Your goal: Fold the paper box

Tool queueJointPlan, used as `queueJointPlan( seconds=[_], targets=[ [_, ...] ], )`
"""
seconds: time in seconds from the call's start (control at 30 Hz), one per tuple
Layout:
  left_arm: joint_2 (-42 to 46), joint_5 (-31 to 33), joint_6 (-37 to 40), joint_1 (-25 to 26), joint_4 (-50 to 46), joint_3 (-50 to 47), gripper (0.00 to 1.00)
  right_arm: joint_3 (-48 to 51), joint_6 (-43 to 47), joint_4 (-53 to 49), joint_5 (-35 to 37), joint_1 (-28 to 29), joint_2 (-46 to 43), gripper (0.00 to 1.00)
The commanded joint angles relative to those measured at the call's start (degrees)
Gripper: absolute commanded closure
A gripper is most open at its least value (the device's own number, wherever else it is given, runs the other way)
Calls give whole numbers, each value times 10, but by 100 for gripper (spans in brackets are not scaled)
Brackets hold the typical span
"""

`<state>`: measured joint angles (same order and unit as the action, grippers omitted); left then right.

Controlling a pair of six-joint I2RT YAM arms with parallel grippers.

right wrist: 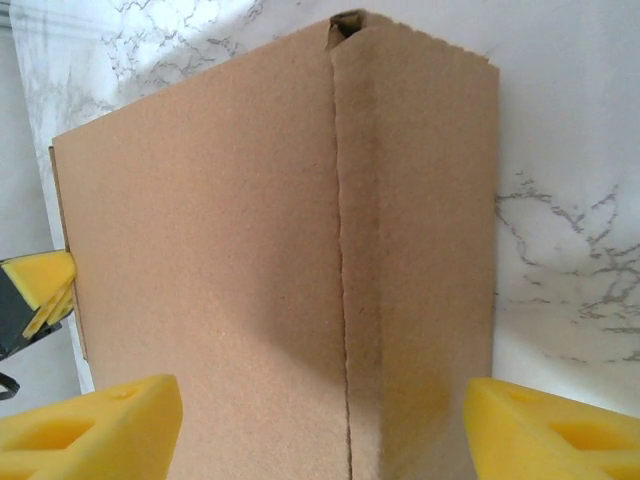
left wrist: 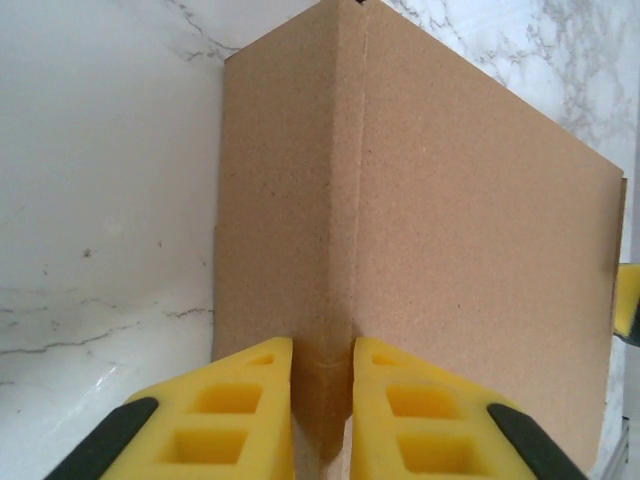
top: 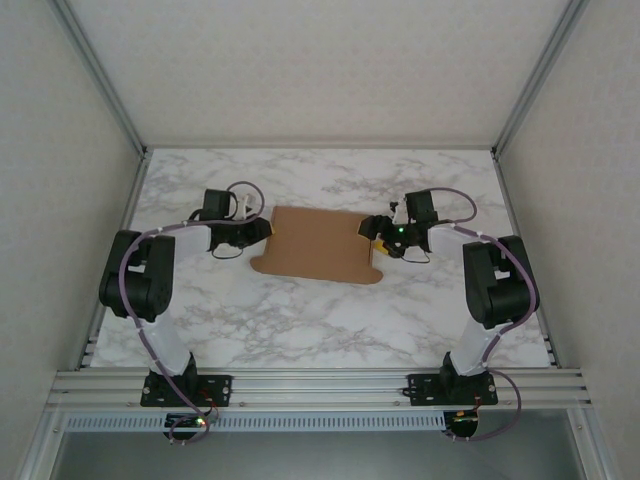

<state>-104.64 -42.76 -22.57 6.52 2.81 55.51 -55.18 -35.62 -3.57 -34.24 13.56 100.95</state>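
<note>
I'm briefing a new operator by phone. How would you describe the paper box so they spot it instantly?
Find the white marble table. At its middle, between the left gripper and the right gripper, lies the paper box. It is the only brown cardboard thing, plain, with rounded tabs on its near edge.

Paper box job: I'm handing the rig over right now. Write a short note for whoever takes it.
Left gripper: shut on the paper box, pinching a raised crease at its left end.
Right gripper: open, jaws wide astride the box's right end, not gripping.
Box: in the middle of the table, between the two grippers.
Done: the cardboard is bent along a crease at each end.
Left: from above it looks mostly flat, with tabs sticking out on the near side, so most folding and tucking is probably yet to do.
</note>
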Motion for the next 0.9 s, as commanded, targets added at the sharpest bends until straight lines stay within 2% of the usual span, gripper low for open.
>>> queueJointPlan(
  seconds=[0.0, 0.07, 0.13, 0.27, 0.43, 0.63, 0.87],
  targets=[
    [-34, 22, 22, -23, -44, -13, 86, -5, 0, 1, 1, -10, -8, 24],
    [-38, 19, 27, -27, -48, -13, 86, -2, 0, -1, 7, -18, -12, 17],
    [-45, 13, 30, -31, -51, -13, 86, -4, 4, -4, 5, -22, -9, 15],
    [-59, 11, 43, -35, -59, -11, 87, -14, 12, -9, -2, -23, 9, 15],
    [-74, 12, 47, -37, -63, -9, 87, -14, 10, 24, -84, -22, 39, 15],
    [-87, 16, 53, -40, -70, -8, 90, 1, 12, 35, -97, -22, 48, 15],
    [-99, 22, 58, -41, -76, -7, 92, 10, -11, 86, -168, -9, 86, 15]
  ],
)
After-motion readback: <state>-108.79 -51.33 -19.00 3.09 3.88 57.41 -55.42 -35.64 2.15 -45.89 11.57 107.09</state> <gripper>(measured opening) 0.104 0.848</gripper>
